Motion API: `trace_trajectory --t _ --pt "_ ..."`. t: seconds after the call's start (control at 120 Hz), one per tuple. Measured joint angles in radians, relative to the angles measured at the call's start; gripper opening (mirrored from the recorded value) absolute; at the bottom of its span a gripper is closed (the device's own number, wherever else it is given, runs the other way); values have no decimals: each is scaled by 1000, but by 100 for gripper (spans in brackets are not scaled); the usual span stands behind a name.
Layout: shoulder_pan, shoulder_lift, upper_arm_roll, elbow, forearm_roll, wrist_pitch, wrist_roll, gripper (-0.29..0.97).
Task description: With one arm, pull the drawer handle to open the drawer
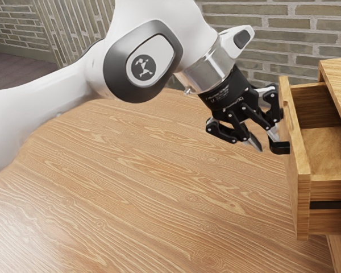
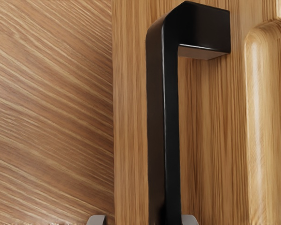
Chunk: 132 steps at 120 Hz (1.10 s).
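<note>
A wooden drawer (image 1: 300, 170) stands pulled partway out of the cabinet (image 1: 336, 79) at the exterior view's right, and its hollow inside is visible. A black bar handle (image 1: 279, 147) (image 2: 164, 117) is fixed to the drawer's front panel. My gripper (image 1: 265, 141) (image 2: 143, 220) sits at that handle with a finger on each side of the bar. In the wrist view the grey fingertips (image 2: 96, 219) show beside the bar: one is close against it and the other stands off with a gap. The gripper is open.
The wooden table top (image 1: 131, 187) stretches wide under my arm toward the exterior view's left. A brick wall (image 1: 295, 28) runs behind the cabinet. A black slit (image 1: 329, 205) marks the side of the drawer.
</note>
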Motion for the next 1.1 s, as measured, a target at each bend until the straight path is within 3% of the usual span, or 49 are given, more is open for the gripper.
trace_trajectory --t 0.633,1.1 --pt "90 -88 4 -92 -36 -1 8 11" --pt "33 -137 83 -151 -68 -7 18 11"
